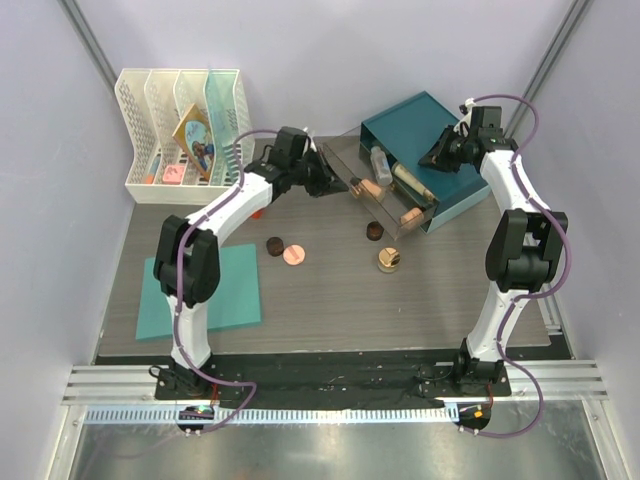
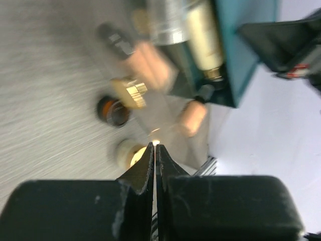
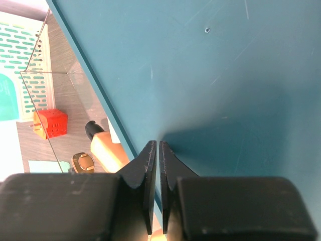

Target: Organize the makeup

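Left hand (image 1: pixel 343 184) seemingly beside peach stick (image 1: pixel 369 187).

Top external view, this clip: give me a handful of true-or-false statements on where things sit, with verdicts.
1. The pink compact lies beside a dark brown jar on the table. True.
2. The gold-lidded jar sits on the teal mat. False: it stands on bare table, well right of the mat.
3. The right gripper is over the teal box. True.
4. The white rack stands at the far right. False: it is at the far left.
5. The left gripper is wide open. False: its fingers are closed together.
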### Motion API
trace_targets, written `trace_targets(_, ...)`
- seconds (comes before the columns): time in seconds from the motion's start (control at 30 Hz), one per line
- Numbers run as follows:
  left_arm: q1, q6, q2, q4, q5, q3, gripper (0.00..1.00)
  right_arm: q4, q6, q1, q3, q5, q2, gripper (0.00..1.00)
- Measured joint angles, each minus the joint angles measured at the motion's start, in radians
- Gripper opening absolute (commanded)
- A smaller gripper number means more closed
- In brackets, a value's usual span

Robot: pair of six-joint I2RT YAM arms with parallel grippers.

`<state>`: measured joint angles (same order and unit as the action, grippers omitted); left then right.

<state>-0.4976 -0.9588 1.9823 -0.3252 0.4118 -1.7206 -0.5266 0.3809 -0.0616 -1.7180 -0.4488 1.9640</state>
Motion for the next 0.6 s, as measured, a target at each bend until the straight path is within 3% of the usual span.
trace_targets(0.23,0.0,0.006,0.005,-0.008,-0.003,0.126,0.0,0.0,0.0,0.0,0.0,0.0,0.0,0.13)
trace_targets(0.6,-0.03,-0.009,0.128,0.006,0.0,0.028,0.0,-0.001,0.0,0.0,0.0,0.0,0.0,0.13)
